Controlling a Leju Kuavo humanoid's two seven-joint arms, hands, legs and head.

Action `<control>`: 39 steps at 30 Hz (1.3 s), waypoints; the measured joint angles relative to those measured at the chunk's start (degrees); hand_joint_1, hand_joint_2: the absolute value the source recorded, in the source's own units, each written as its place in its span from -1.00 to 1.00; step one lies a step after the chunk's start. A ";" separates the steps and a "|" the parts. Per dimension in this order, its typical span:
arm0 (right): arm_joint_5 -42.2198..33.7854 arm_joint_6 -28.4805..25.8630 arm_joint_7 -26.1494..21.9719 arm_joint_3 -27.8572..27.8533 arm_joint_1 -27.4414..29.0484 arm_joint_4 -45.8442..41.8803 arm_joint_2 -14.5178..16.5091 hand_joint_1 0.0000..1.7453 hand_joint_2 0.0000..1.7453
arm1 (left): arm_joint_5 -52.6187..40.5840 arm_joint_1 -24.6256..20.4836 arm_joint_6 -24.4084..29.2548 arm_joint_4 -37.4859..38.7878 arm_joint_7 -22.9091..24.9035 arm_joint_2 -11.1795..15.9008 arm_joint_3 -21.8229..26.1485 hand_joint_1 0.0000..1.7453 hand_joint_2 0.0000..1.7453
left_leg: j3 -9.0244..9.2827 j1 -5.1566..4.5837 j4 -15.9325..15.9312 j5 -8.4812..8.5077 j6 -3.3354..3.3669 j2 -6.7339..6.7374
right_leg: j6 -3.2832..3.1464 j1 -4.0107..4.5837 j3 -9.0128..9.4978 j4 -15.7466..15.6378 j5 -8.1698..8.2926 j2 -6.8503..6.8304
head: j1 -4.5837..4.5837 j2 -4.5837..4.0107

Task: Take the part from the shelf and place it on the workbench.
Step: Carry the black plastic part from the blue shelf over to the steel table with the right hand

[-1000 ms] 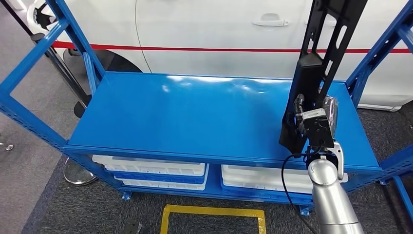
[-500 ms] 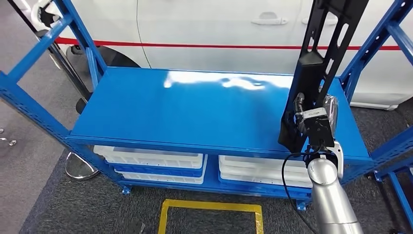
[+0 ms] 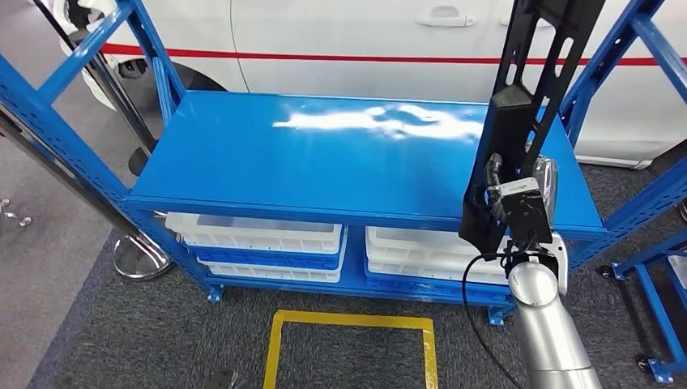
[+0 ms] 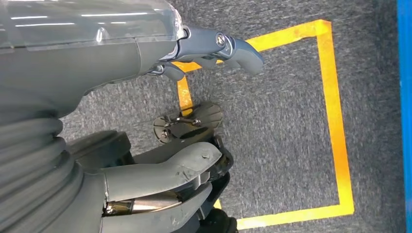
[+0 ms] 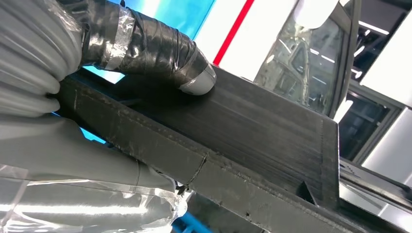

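Your right hand [image 3: 518, 212] had the part [image 3: 528, 97] gripped near its lower end: in the right wrist view the taped thumb [image 5: 145, 46] pressed flat on the black face of the part [image 5: 233, 145], with the rest of the hand wrapped under it. The part was a long black slotted bracket, held roughly upright and leaning a little to the right at the top, its upper end running out of the head view. Its lower end hung in front of the front right edge of the blue shelf [image 3: 324, 162], above the shelf top, not resting on it. Your left hand [image 4: 145, 121] hung down beside the body, holding nothing, fingers [image 4: 228, 46] loosely apart over grey carpet [image 4: 282, 136] and the yellow tape square [image 4: 335, 121]. Below the shelf top you had white trays [image 3: 259, 243] stacked on the lower level, left and right. Behind the shelf stood a white car [image 3: 340, 32] with a red barrier belt stretched in front of it. Yellow tape square [image 3: 352, 348] sat on the floor just in front of the shelf.
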 joint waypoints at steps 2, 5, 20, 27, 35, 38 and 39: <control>-0.01 0.00 0.00 0.07 0.02 0.01 0.02 1.00 1.00 | 0.01 0.07 0.05 0.01 0.06 0.01 0.00 -1.00 1.00 | -0.32 -0.01 0.43 0.42 -0.54 -0.06 | -1.01 0.10 -0.21 -0.22 0.12 0.03 | 0.00 0.00; -0.01 0.00 -0.01 0.21 -0.05 0.01 0.09 1.00 1.00 | 0.03 0.18 0.11 0.01 0.10 0.04 0.00 -1.00 1.00 | -1.72 0.43 3.68 -2.48 -1.64 -0.19 | -2.40 -0.01 -0.93 -0.33 1.22 -0.19 | -0.03 0.00; -0.01 0.00 0.02 0.30 0.12 0.20 0.49 1.00 1.00 | 0.40 0.24 0.13 -0.01 0.43 0.03 -0.02 -1.00 1.00 | 6.16 0.09 -4.10 -1.37 0.76 -0.11 | -0.55 -0.22 -4.52 -0.14 2.96 -0.18 | -0.02 0.00; -0.02 0.00 0.04 0.30 0.26 0.52 0.49 1.00 1.00 | 0.36 0.26 0.16 0.01 0.62 -0.06 -0.03 -1.00 1.00 | 1.10 0.69 -2.03 0.86 0.45 0.06 | 1.04 -0.89 -3.60 7.41 -1.20 -0.09 | -0.02 0.00; -0.21 -0.02 0.02 0.32 0.16 0.59 0.78 1.00 1.00 | 0.37 0.63 0.21 -0.02 0.74 0.02 -0.03 -1.00 1.00 | -3.23 1.02 2.90 -0.32 -1.91 -0.31 | -1.75 -0.57 -2.05 1.20 1.07 0.05 | -0.02 0.00; -0.20 -0.02 0.03 0.32 0.08 0.60 0.80 1.00 1.00 | 0.38 0.62 0.21 -0.02 0.77 0.02 -0.04 -1.00 1.00 | -4.97 1.38 11.75 -8.52 -2.57 -0.29 | -2.43 -0.27 -4.22 1.11 3.04 -0.06 | -0.03 0.00; -0.19 -0.02 0.03 0.32 0.08 0.60 0.80 1.00 1.00 | 0.39 0.61 0.21 -0.02 0.78 0.02 -0.04 -1.00 1.00 | -5.05 1.44 14.61 -9.87 -2.58 -0.29 | -2.52 -0.08 -5.06 1.12 3.69 -0.07 | -0.04 0.00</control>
